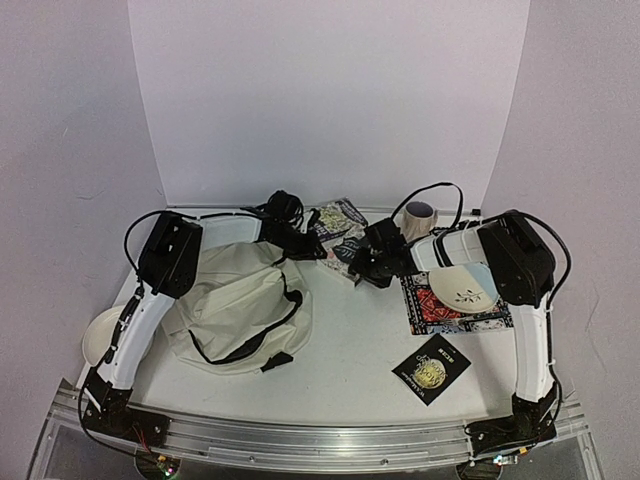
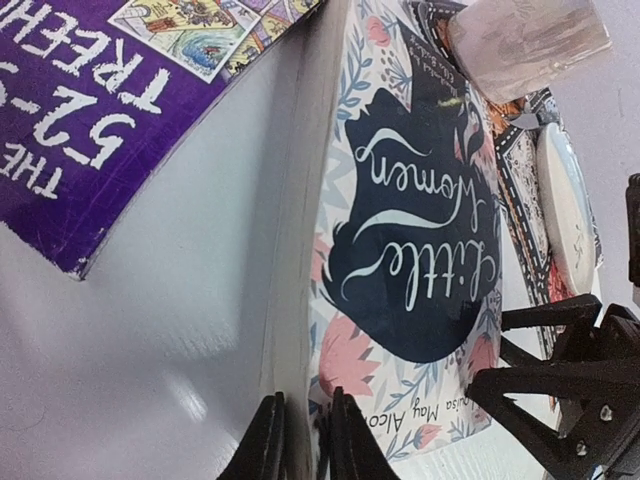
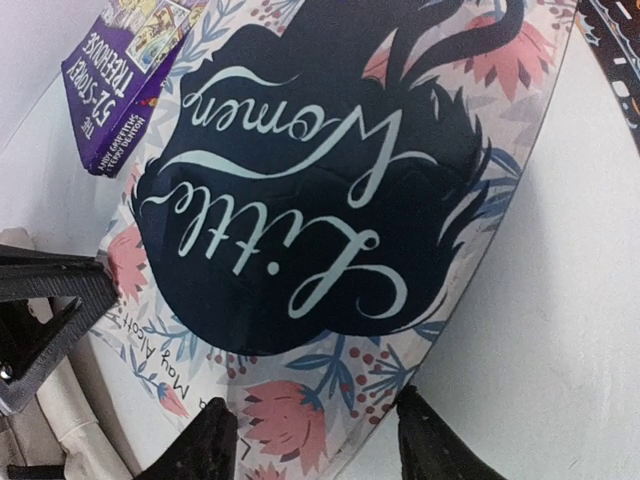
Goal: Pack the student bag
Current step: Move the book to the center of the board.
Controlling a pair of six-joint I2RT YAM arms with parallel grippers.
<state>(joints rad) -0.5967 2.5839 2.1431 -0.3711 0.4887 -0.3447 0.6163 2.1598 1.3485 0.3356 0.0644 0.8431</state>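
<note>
The cream student bag (image 1: 235, 300) lies slumped at the left of the table, black zipper showing. The floral "Little Women" book (image 1: 341, 250) lies just beyond its top right, between both grippers. My left gripper (image 1: 305, 243) is shut on the book's page edge (image 2: 290, 300); its fingers (image 2: 266, 440) pinch the near corner. My right gripper (image 1: 362, 265) is open, its fingertips (image 3: 436, 447) straddling the opposite corner of the cover (image 3: 310, 200). The right gripper also shows in the left wrist view (image 2: 560, 385).
A purple "Treehouse" book (image 1: 338, 214) lies behind the floral one, also in the left wrist view (image 2: 90, 90). A mug (image 1: 420, 214) stands at the back. A plate (image 1: 464, 286) sits on a patterned mat (image 1: 440, 316). A black book (image 1: 431, 367) lies front right; a white bowl (image 1: 100, 335) far left.
</note>
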